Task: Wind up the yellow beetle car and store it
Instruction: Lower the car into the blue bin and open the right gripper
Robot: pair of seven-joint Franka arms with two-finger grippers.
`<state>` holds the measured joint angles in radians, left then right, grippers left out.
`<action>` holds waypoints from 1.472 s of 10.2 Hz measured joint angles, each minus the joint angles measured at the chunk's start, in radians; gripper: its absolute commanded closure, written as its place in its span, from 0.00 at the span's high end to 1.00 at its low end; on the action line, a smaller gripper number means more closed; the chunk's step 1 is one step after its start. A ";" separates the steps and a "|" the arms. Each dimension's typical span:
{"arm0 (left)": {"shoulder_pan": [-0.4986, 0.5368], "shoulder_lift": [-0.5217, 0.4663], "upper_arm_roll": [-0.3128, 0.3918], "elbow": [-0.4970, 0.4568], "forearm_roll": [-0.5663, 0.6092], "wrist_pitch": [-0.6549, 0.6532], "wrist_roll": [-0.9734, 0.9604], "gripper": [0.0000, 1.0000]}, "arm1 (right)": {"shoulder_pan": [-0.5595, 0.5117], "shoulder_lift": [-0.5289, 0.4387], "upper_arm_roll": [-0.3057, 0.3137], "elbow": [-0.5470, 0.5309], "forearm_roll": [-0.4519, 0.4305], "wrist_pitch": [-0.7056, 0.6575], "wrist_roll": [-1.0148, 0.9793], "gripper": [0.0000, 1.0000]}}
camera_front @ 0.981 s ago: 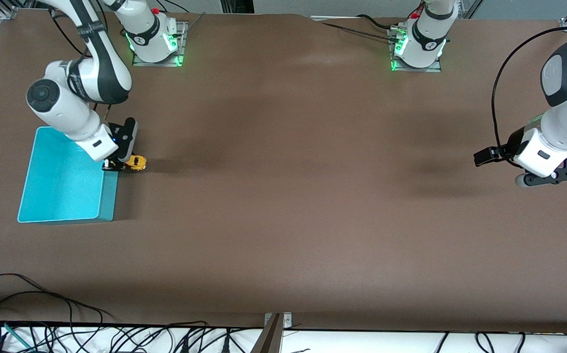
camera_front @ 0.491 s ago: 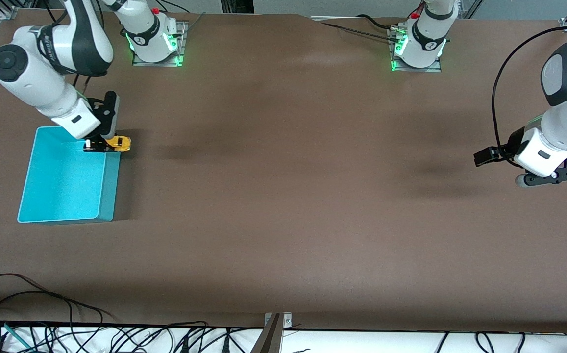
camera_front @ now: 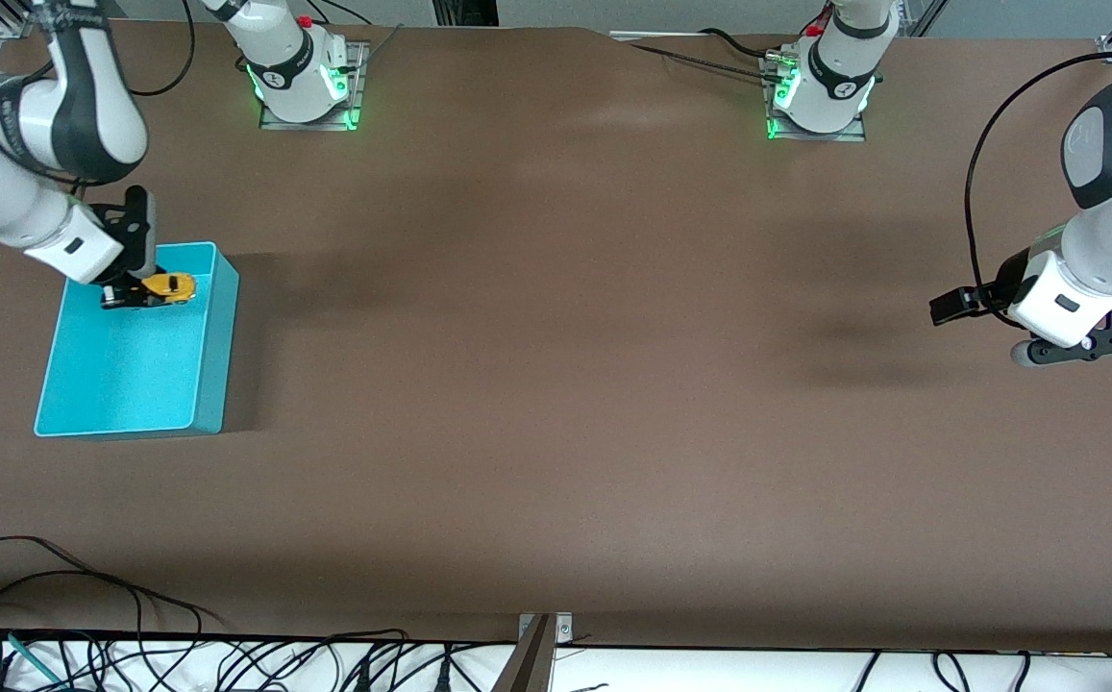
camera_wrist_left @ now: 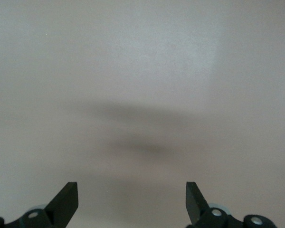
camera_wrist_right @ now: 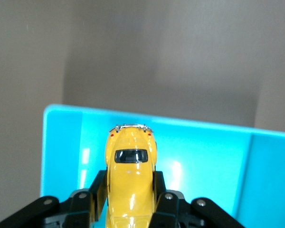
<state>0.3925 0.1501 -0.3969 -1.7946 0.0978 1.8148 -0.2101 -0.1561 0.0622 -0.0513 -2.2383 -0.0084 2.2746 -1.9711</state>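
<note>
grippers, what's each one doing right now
Left gripper: open, empty, waiting over bare table.
Right gripper: shut on the yellow beetle car, over the turquoise bin.

A robotics lab — two white arms bolted by lit bases onto a bare brown surface, aluminium framing at the corners, loose cables along its edge.

The turquoise bin stands open-topped at the right arm's end of the surface; its walls, seemingly low, are the only obstacle there.
</note>
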 measured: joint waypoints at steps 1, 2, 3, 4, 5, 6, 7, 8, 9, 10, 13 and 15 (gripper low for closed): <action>0.000 0.000 0.000 0.000 0.000 -0.001 0.000 1.00 | -0.035 0.059 -0.004 0.043 0.000 0.006 -0.058 0.00; 0.000 0.000 0.000 0.000 0.000 -0.001 0.000 1.00 | -0.071 0.126 -0.005 0.084 0.000 0.022 -0.107 0.00; 0.000 0.000 0.000 0.000 0.000 -0.001 0.000 1.00 | -0.091 0.187 -0.005 0.114 0.008 0.047 -0.140 0.00; 0.000 0.000 0.000 0.000 0.000 -0.001 0.000 1.00 | -0.098 0.245 -0.005 0.135 0.031 0.082 -0.169 0.00; 0.000 0.001 0.000 0.000 0.000 -0.001 0.000 1.00 | -0.098 0.288 -0.002 0.146 0.058 0.114 -0.186 0.00; 0.000 0.001 0.001 0.000 0.000 -0.001 0.000 1.00 | -0.098 0.316 0.002 0.150 0.078 0.133 -0.194 0.00; 0.000 0.001 0.001 0.000 0.000 -0.002 0.000 1.00 | -0.098 0.333 0.005 0.153 0.088 0.138 -0.195 0.00; 0.000 0.001 0.001 0.000 0.000 -0.002 0.000 1.00 | -0.098 0.342 0.006 0.155 0.096 0.141 -0.195 0.00; 0.000 0.001 0.001 0.000 0.000 -0.002 0.000 1.00 | -0.098 0.347 0.006 0.155 0.103 0.147 -0.196 0.00; 0.000 0.001 0.001 0.000 0.000 -0.002 0.000 1.00 | -0.098 0.351 0.007 0.155 0.114 0.150 -0.197 0.53; 0.000 0.001 0.001 0.000 0.000 -0.002 0.000 1.00 | -0.098 0.353 0.007 0.157 0.148 0.152 -0.199 1.00; 0.000 0.001 0.001 0.000 0.000 -0.002 0.000 1.00 | -0.098 0.352 0.007 0.161 0.153 0.152 -0.200 1.00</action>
<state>0.3925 0.1515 -0.3961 -1.7946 0.0977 1.8125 -0.2101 -0.2539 0.4144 -0.0444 -2.0772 0.1447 2.4266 -2.1711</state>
